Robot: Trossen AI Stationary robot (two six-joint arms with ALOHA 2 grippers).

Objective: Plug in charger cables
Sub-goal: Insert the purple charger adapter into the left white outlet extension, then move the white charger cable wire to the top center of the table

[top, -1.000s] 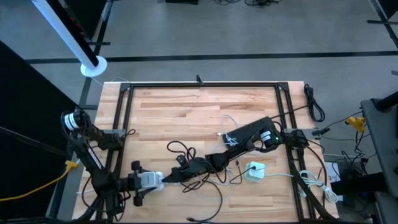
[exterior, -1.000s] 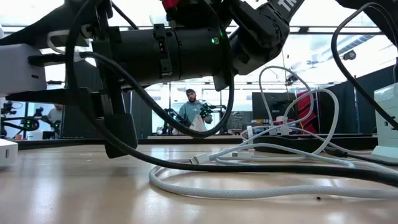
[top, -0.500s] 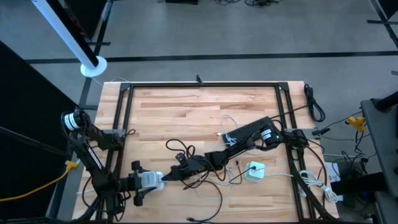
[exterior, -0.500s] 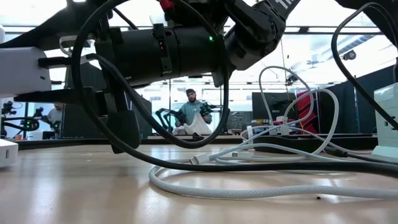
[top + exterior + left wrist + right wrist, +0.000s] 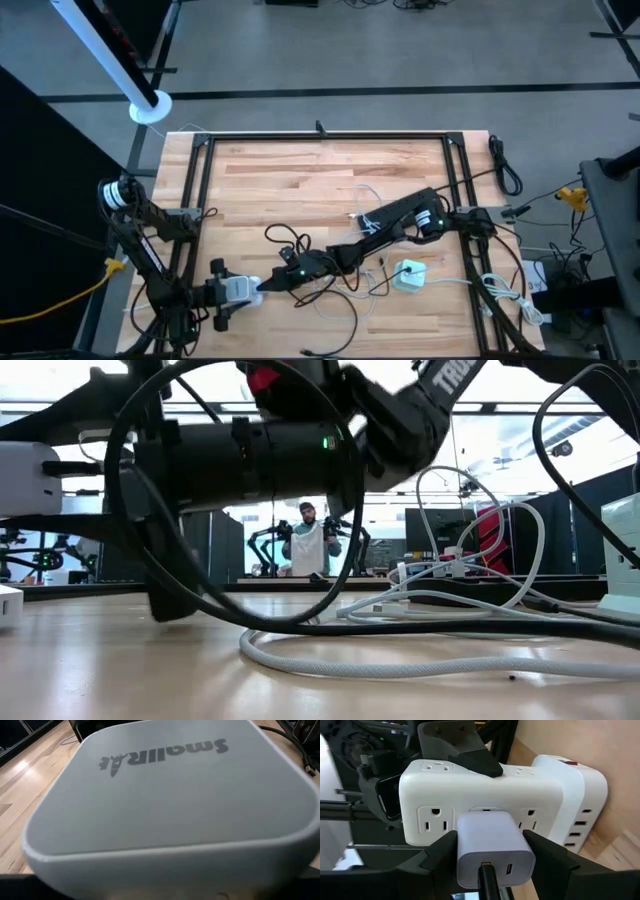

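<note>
1. The desk (image 5: 300, 170) was light butcher-block wood inside a black metal frame (image 5: 320, 137); its far half lay bare.
2. Charger cables (image 5: 340, 285), white and black, lay in loose loops on the near middle of the desk, beside a small white charger block (image 5: 408, 273).
3. The left claw (image 5: 250, 289) sat at the near left edge, pinching a white power strip (image 5: 480, 795); a grey-white cover marked "smallRig" (image 5: 165, 800) filled its wrist view.
4. The right claw (image 5: 490, 860) reached across to the strip's face, pinching a white charger cube (image 5: 492, 847) seated against an outlet, a black cable (image 5: 487, 882) running from the cube.
5. A thick white braided cord (image 5: 400, 660) curled across the near desk in the low view.
6. Beyond the desk: grey floor (image 5: 380, 50), a white pole (image 5: 110, 60), a yellow cable (image 5: 60, 295) at left. A person (image 5: 310, 545) stood in the room behind.
</note>
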